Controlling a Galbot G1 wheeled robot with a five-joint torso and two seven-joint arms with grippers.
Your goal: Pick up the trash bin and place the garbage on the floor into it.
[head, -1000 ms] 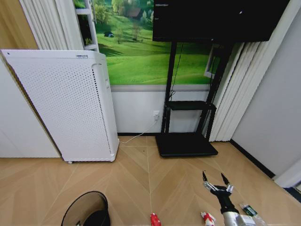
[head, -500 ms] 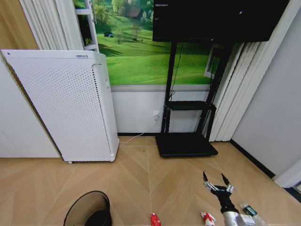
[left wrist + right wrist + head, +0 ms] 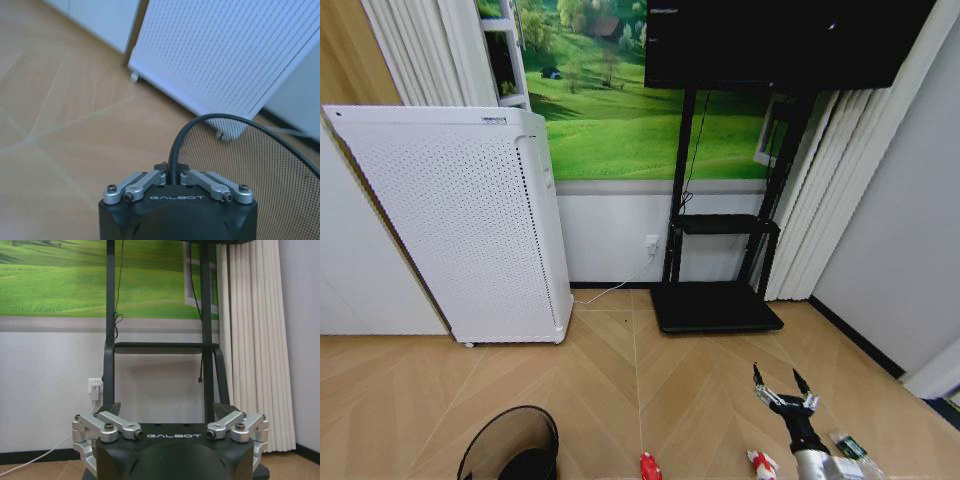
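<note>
The black wire-mesh trash bin stands low at my left on the parquet floor. In the left wrist view my left gripper is shut on the bin's thin rim, with the mesh spreading beyond it. The garbage lies along the near edge of the head view: a red can, a red-and-white packet and a green bottle. My right gripper hovers open above the floor between packet and bottle, holding nothing; its fingers stand wide apart.
A tall white perforated appliance stands against the wall behind the bin, close to it. A black TV stand with a flat base sits ahead, a white cable runs to a wall socket. Curtains and a grey wall close the right side.
The trash bin has shifted a little to the right and slightly lower in the head view. The right gripper has barely moved.
</note>
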